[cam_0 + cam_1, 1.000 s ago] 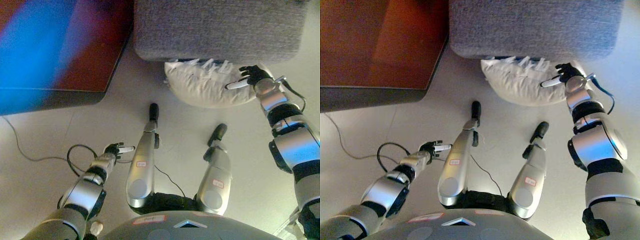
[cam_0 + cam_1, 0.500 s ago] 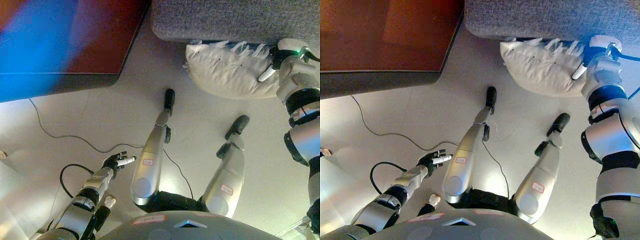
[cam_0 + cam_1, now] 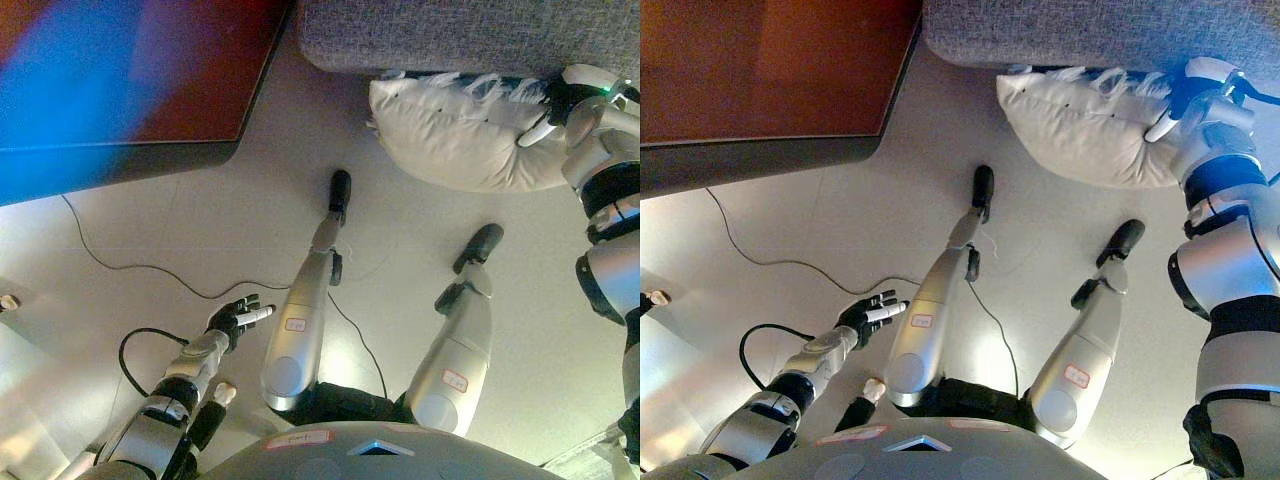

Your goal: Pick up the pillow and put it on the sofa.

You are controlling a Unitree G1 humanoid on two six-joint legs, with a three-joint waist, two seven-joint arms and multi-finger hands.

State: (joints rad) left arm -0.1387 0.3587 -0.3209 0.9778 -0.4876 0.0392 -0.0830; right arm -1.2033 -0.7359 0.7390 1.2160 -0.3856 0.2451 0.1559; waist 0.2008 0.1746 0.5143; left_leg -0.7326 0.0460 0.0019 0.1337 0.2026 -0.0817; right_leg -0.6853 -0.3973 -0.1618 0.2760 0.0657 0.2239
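Note:
A white pillow [image 3: 450,140] with a fringed edge lies on the pale floor, pushed against the base of the grey sofa [image 3: 440,35]. My right hand [image 3: 562,100] is at the pillow's right end, touching it close under the sofa's edge; its grip is hidden there. It also shows in the right eye view [image 3: 1190,95]. My left hand [image 3: 232,320] is open and empty, low over the floor at the lower left, far from the pillow.
A brown-topped low table with a dark edge [image 3: 770,80] fills the upper left, next to the sofa's left end. Bare floor [image 3: 200,220] lies between the table and the pillow.
The camera has shifted, so the sofa and pillow sit further right and higher. My right hand has moved lower at the pillow's right end by the sofa.

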